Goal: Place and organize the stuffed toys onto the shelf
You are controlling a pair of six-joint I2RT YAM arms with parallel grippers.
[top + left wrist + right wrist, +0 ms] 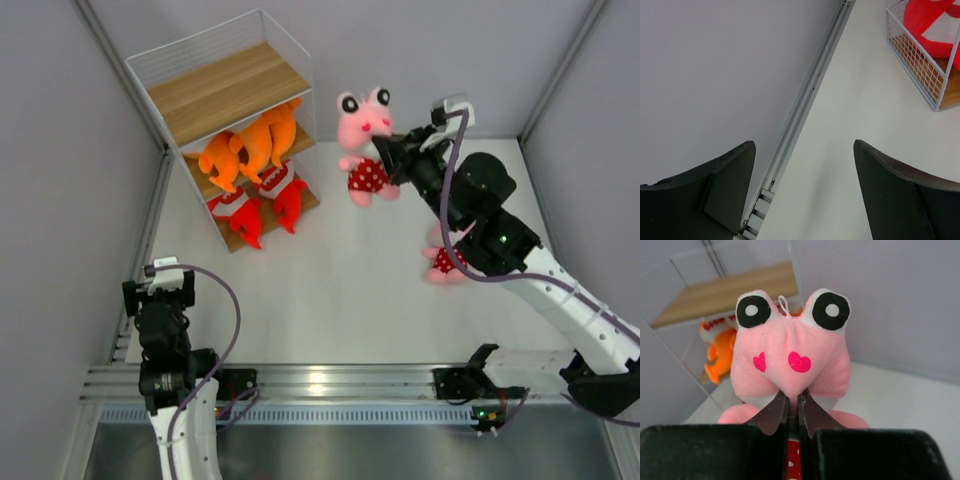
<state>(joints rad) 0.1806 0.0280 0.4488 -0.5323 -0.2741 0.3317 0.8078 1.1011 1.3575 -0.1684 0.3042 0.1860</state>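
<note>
- Pink big-eyed plush toy [790, 360]: soft, matt, short-pile cloth.
- Orange plush sharks [250, 148]: fuzzy matt cloth.
- Three-tier shelf [225, 85]: matt light wooden boards with visible grain, thin white wire frame.
- White table [330, 290]: smooth, with a faint sheen.
- Silver rail [320, 380]: shiny metal.
- Black fingers [730, 190] of the left gripper [804, 145]: matt, plastic-looking.

pink toy [436, 273] — half-hidden (by arm [500, 240]), shark [927, 20] cropped

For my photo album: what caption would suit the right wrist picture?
Right arm's jaws shut on a pink frog toy, with the wooden shelf and an orange toy behind.
</note>
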